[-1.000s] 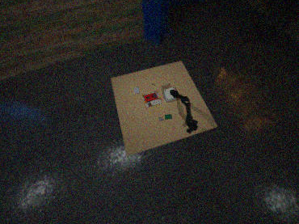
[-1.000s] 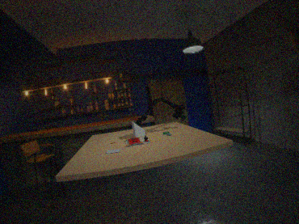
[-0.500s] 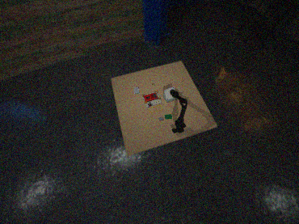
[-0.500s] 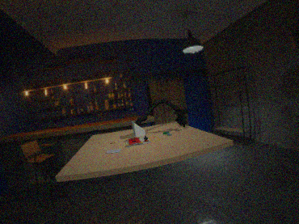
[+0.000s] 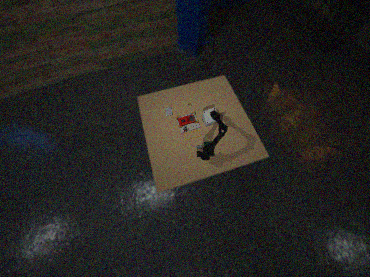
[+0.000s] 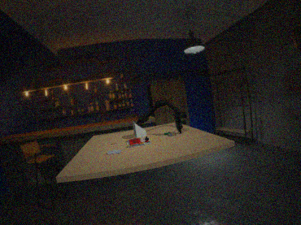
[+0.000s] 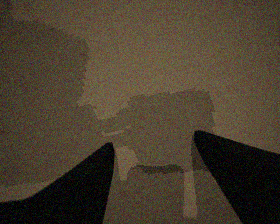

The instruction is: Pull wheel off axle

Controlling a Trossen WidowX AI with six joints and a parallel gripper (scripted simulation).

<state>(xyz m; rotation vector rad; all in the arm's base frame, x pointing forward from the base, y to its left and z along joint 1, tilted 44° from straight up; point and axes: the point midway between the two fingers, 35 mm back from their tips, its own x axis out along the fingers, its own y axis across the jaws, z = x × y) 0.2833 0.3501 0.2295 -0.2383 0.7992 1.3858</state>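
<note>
A small red and white piece [image 5: 186, 120] [image 6: 136, 141] stands near the middle of the tan table [image 5: 165, 156] [image 6: 122, 163]; the wheel and the axle are too small and dim to tell apart. A small green patch [image 6: 168, 134] lies on the table to its right. My gripper [image 5: 204, 153] [image 6: 178, 127] [image 7: 153, 142] hangs low over the table near the green patch, well away from the red piece. In the wrist view its two dark fingers stand apart with only bare table and shadows between them. It is open and empty.
The arm's white base [image 5: 209, 115] [image 6: 139, 131] stands next to the red piece. A small pale item [image 5: 169, 111] [image 6: 115, 151] lies further left on the table. A blue pillar [image 5: 190, 16] stands beyond the table. The room is dark.
</note>
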